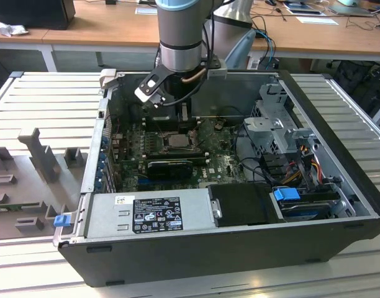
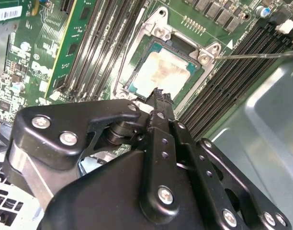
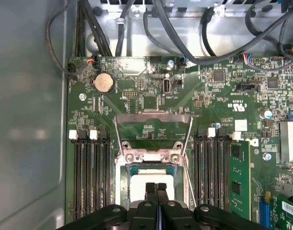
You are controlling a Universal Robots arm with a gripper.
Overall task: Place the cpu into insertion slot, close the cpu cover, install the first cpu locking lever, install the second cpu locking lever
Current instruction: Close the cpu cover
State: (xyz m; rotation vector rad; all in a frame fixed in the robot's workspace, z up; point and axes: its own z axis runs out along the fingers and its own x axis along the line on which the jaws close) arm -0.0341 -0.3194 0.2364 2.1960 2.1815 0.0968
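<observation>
cpu (image 3: 139, 179) lies framed by the socket, and I see my gripper (image 3: 156, 186) just above it, fingertips clenched together, empty.

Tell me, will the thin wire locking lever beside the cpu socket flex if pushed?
Probably springy: the locking lever is a long, slender bare-metal rod, so it may bow before moving. Its smooth, shiny surface could let the shut pincer slip off. Likely very light.

In the first wrist view the fingers (image 3: 151, 191) hide part of the cpu (image 3: 138, 181).
</observation>
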